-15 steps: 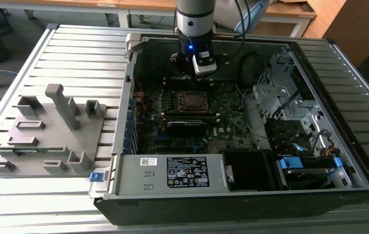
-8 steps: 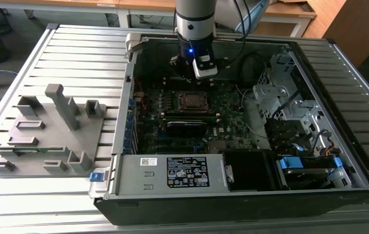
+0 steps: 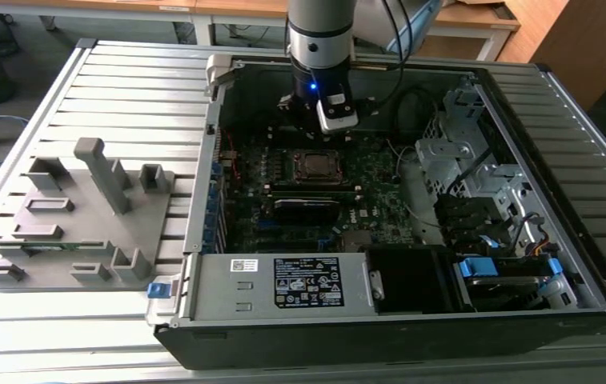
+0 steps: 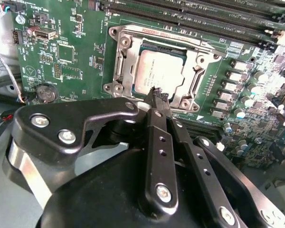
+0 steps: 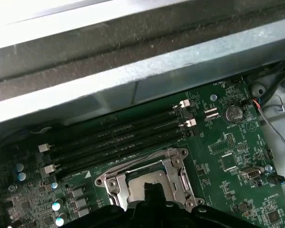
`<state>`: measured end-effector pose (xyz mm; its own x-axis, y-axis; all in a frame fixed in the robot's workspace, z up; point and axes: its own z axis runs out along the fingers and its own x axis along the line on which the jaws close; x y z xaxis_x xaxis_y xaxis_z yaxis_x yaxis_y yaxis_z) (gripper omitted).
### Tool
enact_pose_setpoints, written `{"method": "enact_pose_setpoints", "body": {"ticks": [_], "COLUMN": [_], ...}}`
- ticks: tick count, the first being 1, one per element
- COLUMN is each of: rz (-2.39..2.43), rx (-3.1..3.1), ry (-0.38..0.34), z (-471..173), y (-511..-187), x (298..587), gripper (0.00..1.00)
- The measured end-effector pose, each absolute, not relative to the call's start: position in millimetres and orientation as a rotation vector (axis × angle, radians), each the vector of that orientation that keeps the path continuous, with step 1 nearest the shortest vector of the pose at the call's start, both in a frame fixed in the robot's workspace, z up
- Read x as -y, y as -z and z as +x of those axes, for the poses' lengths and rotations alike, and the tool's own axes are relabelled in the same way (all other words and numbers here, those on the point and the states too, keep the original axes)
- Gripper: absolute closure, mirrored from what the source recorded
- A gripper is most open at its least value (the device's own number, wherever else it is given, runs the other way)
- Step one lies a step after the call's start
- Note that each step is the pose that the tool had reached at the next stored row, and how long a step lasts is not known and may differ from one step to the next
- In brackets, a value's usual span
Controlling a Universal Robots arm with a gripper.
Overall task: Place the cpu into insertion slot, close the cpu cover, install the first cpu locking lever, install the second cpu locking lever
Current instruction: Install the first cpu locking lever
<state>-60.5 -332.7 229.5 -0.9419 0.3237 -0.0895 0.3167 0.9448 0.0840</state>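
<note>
The cpu (image 4: 156, 71), a flat silver-grey square, lies in the insertion slot (image 3: 314, 166) on the green board. The cpu cover (image 4: 126, 61), a silver frame with a square cut-out, lies down around it; in the first wrist view the cpu cover (image 5: 178, 173) frames the chip as well. My gripper (image 4: 155, 93) hangs just above the socket's near edge, its black fingers (image 4: 157, 142) meeting at the tips with nothing between them. In the exterior view the gripper (image 3: 319, 122) is inside the open case, slightly behind the socket. How the locking levers stand I cannot tell.
Long black memory slots (image 5: 118, 137) run beside the socket, under the case's metal wall (image 5: 133, 71). A coin battery (image 4: 46, 92) sits on the board. A black card module (image 3: 305, 210), power supply (image 3: 281, 284) and drive cage (image 3: 474, 160) crowd the case. A grey fixture plate (image 3: 78, 216) lies at the exterior view's left.
</note>
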Motion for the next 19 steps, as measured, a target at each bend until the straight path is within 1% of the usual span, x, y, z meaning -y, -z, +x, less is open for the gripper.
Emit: {"method": "enact_pose_setpoints", "body": {"ticks": [10,19], "rz": [0.499,0.498], "rx": [-3.018,-3.018], "ry": [-0.099,-0.1], "z": [-60.4,-60.3], "y": [-229.2,-238.0], "x": [332.7,332.7], "gripper": [0.89,0.89]}}
